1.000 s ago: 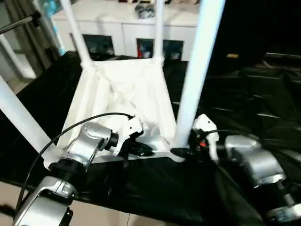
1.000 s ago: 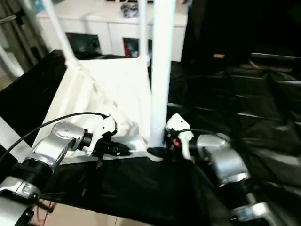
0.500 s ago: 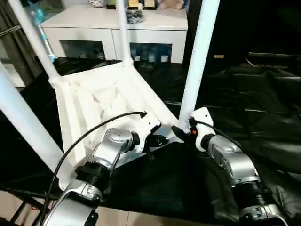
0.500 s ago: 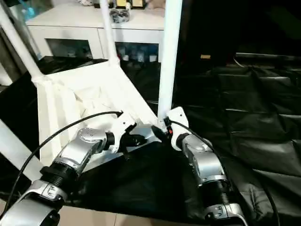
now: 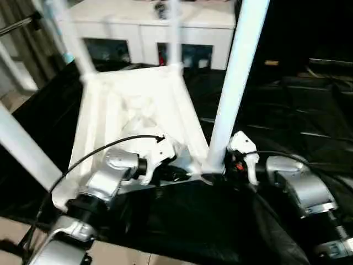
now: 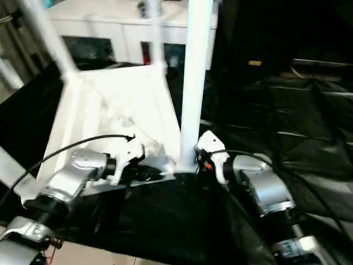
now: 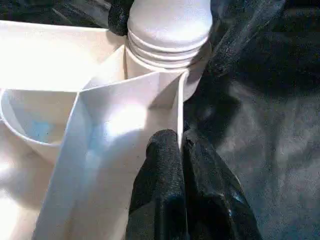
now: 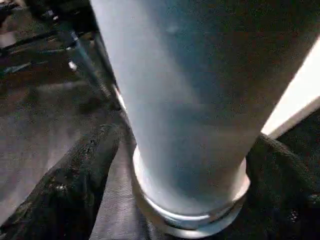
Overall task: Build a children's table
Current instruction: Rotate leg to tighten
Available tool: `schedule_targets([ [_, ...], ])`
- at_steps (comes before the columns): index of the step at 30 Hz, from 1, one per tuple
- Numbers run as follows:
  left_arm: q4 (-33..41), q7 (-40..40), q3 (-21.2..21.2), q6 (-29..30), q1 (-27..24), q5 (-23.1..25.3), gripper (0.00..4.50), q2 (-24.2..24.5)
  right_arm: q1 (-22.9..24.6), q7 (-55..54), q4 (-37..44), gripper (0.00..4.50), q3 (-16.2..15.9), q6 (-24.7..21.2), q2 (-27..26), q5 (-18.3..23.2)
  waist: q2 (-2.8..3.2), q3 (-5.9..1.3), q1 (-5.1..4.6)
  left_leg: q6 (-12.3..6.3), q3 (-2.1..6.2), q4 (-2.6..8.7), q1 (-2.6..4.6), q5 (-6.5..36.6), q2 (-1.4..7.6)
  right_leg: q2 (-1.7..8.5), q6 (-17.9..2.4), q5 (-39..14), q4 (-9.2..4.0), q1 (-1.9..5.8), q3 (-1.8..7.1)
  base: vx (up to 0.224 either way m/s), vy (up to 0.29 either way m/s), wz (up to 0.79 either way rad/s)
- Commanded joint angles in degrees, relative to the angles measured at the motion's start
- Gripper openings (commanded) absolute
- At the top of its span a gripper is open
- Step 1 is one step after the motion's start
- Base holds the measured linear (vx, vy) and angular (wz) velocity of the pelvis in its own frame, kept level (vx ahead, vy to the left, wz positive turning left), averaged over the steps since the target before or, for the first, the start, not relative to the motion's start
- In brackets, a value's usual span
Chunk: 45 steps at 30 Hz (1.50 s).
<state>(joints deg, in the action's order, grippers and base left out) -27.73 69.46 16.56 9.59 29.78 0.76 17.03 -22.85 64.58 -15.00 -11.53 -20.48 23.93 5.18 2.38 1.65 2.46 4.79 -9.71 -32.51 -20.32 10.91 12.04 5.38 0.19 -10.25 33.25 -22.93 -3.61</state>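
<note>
Left gripper [image 7: 181, 150] pinched on tabletop [image 5: 132, 105] rim, leg [image 5: 234, 83] socket at 12 o'clock; right gripper [image 8: 175, 165] spread wide around leg.

All four legs run off the top or left edge, e.g. the near right leg [image 5: 234, 83]; tops unseen. Far legs blurred. Cabinet [image 5: 149, 25] cut off at top, stuff behind its glass too blurred to tell. Right gripper [image 5: 225, 170] mostly in view beside leg base. Left forearm [image 5: 83, 210] cut at bottom edge.
</note>
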Motion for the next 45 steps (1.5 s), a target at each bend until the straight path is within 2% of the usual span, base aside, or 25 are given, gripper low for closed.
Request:
schedule_targets([
  [1, 1.64, 1.76, 1.91, -0.40, -0.44, -0.97, 0.00, -0.76, -0.10, 2.53, -1.09, 3.96, -3.86, 0.45, -0.79, 0.49, -0.96, -2.92, 0.15, -5.87, -0.72, 3.03, -0.09, 7.54, 0.88, 2.05, -15.51, -5.49, -2.64, 3.15, 1.77, 0.000, 0.000, 0.00],
  [4, 2.60, 2.55, 2.15, 0.17, -1.33, -1.54, 0.00, -0.43, -0.46, 3.34, -1.76, 3.96, -4.45, 1.23, -0.46, 0.17, -1.11, -2.98, 0.09, -5.01, -0.66, 3.08, -0.09, 8.08, 0.85, 2.08, -15.24, -6.06, -2.67, 3.25, 1.80, 0.000, 0.000, 0.00],
  [10, 2.22, 1.59, 1.91, -0.10, -1.10, -1.33, 0.00, -0.64, -0.67, 3.28, -3.78, 3.96, -5.14, 2.11, -1.02, -0.87, -1.20, -3.09, 0.19, -5.64, -0.71, 2.81, -0.16, 6.22, 0.71, 1.96, -15.65, -3.68, -2.36, 3.30, 1.80, 0.000, 0.000, 0.00],
  [11, 2.12, 1.77, 1.84, -0.19, -1.02, -1.41, 0.00, -0.54, -0.44, 3.38, -3.94, 3.70, -4.72, 1.47, -1.57, -0.13, -1.19, -3.01, 0.21, -5.49, -0.72, 2.84, -0.19, 6.91, 0.68, 2.00, -15.41, -5.08, -2.48, 3.32, 1.79, 0.000, 0.000, 0.00],
  [14, 2.06, 2.16, 1.76, -0.18, -1.00, -1.63, 0.00, -0.27, 0.01, 3.47, -3.89, 3.57, -4.18, 0.41, -2.39, 1.07, -1.20, -2.96, 0.20, -5.02, -0.71, 2.91, -0.18, 7.66, 0.71, 1.97, -15.00, -6.76, -2.63, 3.28, 1.80, 0.000, 0.000, 0.00],
  [17, 2.05, 2.72, 1.66, 0.07, -1.27, -1.88, 0.00, 0.14, 0.89, 3.01, -4.44, 3.21, -4.11, 0.50, -3.04, 1.34, -0.89, -3.09, 0.29, -4.68, -0.63, 2.87, -0.10, 7.34, 0.72, 1.91, -15.19, -5.42, -2.45, 3.31, 1.79, 0.000, 0.000, 0.00],
  [20, 1.84, 2.92, 1.59, 0.16, -1.34, -2.05, 0.00, 0.26, 1.32, 2.84, -4.57, 3.16, -3.95, 0.61, -3.38, 1.60, -0.90, -3.15, 0.30, -4.84, -0.70, 2.80, -0.05, 7.01, 0.70, 1.84, -15.60, -4.14, -2.37, 3.31, 1.79, 0.000, 0.000, 0.00],
  [21, 1.63, 3.06, 1.53, 0.16, -1.38, -2.18, 0.00, 0.32, 1.64, 2.72, -4.40, 3.00, -3.88, 0.58, -3.64, 1.83, -0.88, -3.11, 0.32, -4.88, -0.67, 2.82, -0.10, 7.14, 0.69, 1.81, -15.66, -4.19, -2.35, 3.32, 1.76, 0.000, 0.000, 0.00],
  [22, 1.58, 3.10, 1.52, 0.15, -1.39, -2.22, 0.00, 0.34, 1.71, 2.69, -4.34, 2.89, -3.87, 0.56, -3.70, 1.85, -0.60, -3.10, 0.35, -4.76, -0.65, 2.85, -0.02, 7.45, 0.72, 1.85, -15.68, -4.51, -2.39, 3.27, 1.75, 0.000, 0.000, 0.00],
  [23, 1.41, 3.20, 1.46, 0.04, -1.45, -2.29, 0.00, 0.45, 2.10, 2.42, -3.96, 2.84, -3.88, 0.53, -4.02, 1.81, -0.76, -2.99, 0.30, -4.39, -0.69, 2.94, -0.04, 8.48, 0.69, 1.85, -15.38, -5.83, -2.59, 3.31, 1.76, 0.000, 0.000, 0.00],
  [28, 1.26, 2.74, 1.21, -0.26, -1.96, -2.39, 0.00, 0.58, 3.75, 0.89, -2.78, 2.73, -3.51, 0.72, -5.11, 2.08, -0.68, -2.94, 0.16, -3.40, -0.62, 3.13, 0.13, 9.96, 0.73, 1.87, -14.61, -8.07, -2.85, 3.26, 1.83, 0.000, 0.000, 0.00],
  [29, 1.41, 1.52, 1.08, -0.08, -2.29, -2.21, 0.00, 0.17, 4.48, -1.75, -2.49, 2.73, -2.90, 0.68, -6.19, 1.91, -0.77, -2.89, 0.07, -3.16, -0.60, 3.19, 0.11, 10.26, 0.69, 1.90, -14.27, -8.88, -2.94, 3.24, 1.87, 0.000, 0.000, 0.00],
  [30, 1.70, -1.00, 0.80, 0.68, -2.60, -1.91, 0.00, -1.08, 5.22, -6.07, -2.70, 2.72, -1.73, 0.41, -8.25, 1.72, -1.24, -2.83, -0.11, -3.16, -0.61, 3.25, 0.00, 10.37, 0.69, 1.92, -14.08, -9.46, -3.03, 3.27, 1.88, 0.000, 0.000, 0.00],
  [32, 1.18, -8.96, 0.11, 3.52, -2.13, -0.43, 0.00, -5.24, 5.49, -17.60, -5.13, 2.72, 1.42, -0.26, -13.86, 0.58, -1.08, -2.56, -0.46, -1.93, -0.53, 3.53, 0.01, 11.67, 0.66, 2.04, -13.10, -12.69, -3.31, 2.92, 2.02, 0.000, 0.000, 0.00],
  [34, 0.13, -12.37, -0.16, 4.57, -1.35, 0.22, 0.00, -7.32, 5.00, -21.44, -6.53, 2.72, 2.21, -0.44, -15.86, -0.09, -1.49, -2.19, -1.16, -0.18, -0.27, 3.91, 0.17, 16.41, 0.47, 1.91, -10.54, -21.31, -4.04, 2.63, 1.76, 0.000, 0.000, 0.00],
  [35, -1.31, -15.91, -0.50, 5.37, -0.26, 0.87, 0.00, -9.62, 4.28, -25.47, -7.87, 2.72, 2.96, -0.71, -17.96, -0.91, -1.83, -2.04, -1.57, 0.46, -0.09, 3.88, 0.50, 19.95, 0.18, 1.85, -7.58, -28.79, -4.86, 2.07, 1.76, -0.055, 0.010, -0.04],
  [37, -2.08, -17.62, -0.68, 6.07, 0.47, 0.76, 0.00, -11.51, 3.49, -28.70, -8.99, 2.72, 3.34, -1.15, -19.48, -1.71, -1.85, -1.90, -2.02, 0.56, 0.19, 3.89, 0.50, 21.63, -0.12, 1.84, -5.15, -33.47, -5.49, 1.82, 1.70, -0.050, 0.010, -0.03],
  [38, -2.86, -18.94, -0.68, 6.40, 1.19, 0.78, 0.00, -13.12, 2.49, -31.38, -10.21, 2.72, 3.53, -1.48, -20.77, -2.45, -1.61, -1.89, -2.17, 0.54, 0.28, 3.92, 0.59, 22.23, -0.20, 1.81, -4.55, -34.53, -5.69, 1.69, 1.61, 0.000, 0.000, 0.00],
  [39, -3.29, -19.75, -0.57, 6.44, 1.59, 0.87, 0.00, -14.19, 1.87, -33.03, -10.94, 2.72, 3.68, -1.72, -21.70, -2.76, -1.86, -1.82, -2.46, 0.41, 0.34, 3.74, 0.77, 23.26, -0.45, 1.74, -3.20, -37.06, -6.25, 1.36, 1.41, 0.000, 0.000, 0.00],
  [40, -3.55, -19.77, -0.32, 6.06, 1.75, 1.06, 0.00, -14.50, 1.34, -33.71, -11.35, 2.72, 3.92, -1.64, -22.36, -2.61, -1.80, -1.88, -2.57, 0.36, 0.40, 3.71, 0.77, 23.51, -0.48, 1.76, -2.82, -37.75, -6.35, 1.35, 1.33, 0.000, 0.000, 0.00],
  [41, -3.72, -19.66, -0.09, 5.50, 1.74, 1.40, 0.00, -14.35, 0.97, -34.07, -11.35, 2.72, 4.44, -1.29, -22.85, -2.39, -1.14, -1.94, -2.94, 0.19, 0.59, 3.88, 0.64, 24.30, -0.52, 1.75, -2.15, -37.76, -6.76, 1.47, 1.07, 0.000, 0.000, 0.00],
  [42, -3.73, -19.35, 0.04, 5.05, 1.61, 1.62, 0.00, -14.00, 0.79, -33.81, -11.04, 3.27, 4.82, -1.16, -23.05, -2.08, -0.86, -2.12, -2.96, 0.06, 0.74, 4.04, 0.66, 24.16, -0.40, 1.84, -2.43, -36.49, -6.65, 1.72, 0.97, 0.000, 0.000, 0.00],
  [43, -3.75, -18.84, 0.03, 4.72, 1.53, 1.69, 0.00, -13.46, 0.65, -33.33, -10.70, 3.41, 5.06, -1.20, -22.90, -1.87, -0.46, -2.20, -2.96, -0.27, 0.81, 4.29, 0.42, 24.11, -0.25, 1.73, -3.03, -34.06, -6.49, 1.86, 0.91, 0.000, 0.000, 0.00],
  [44, -3.63, -18.27, -0.01, 4.37, 1.36, 1.93, 0.00, -12.80, 0.67, -32.74, -10.12, 3.41, 5.44, -1.48, -22.59, -1.35, -0.50, -2.17, -2.97, -0.37, 0.75, 4.31, 0.52, 24.34, -0.16, 1.70, -3.42, -33.10, -6.62, 1.72, 0.94, 0.000, 0.000, 0.00],
  [45, -3.40, -17.45, 0.02, 3.90, 1.16, 2.09, 0.00, -12.04, 0.75, -31.77, -9.50, 3.50, 5.59, -1.65, -22.07, -0.83, -0.33, -2.35, -2.98, -0.51, 0.71, 4.29, 0.61, 24.02, -0.10, 1.70, -4.72, -30.38, -6.30, 1.72, 1.07, 0.000, 0.000, 0.00],
])
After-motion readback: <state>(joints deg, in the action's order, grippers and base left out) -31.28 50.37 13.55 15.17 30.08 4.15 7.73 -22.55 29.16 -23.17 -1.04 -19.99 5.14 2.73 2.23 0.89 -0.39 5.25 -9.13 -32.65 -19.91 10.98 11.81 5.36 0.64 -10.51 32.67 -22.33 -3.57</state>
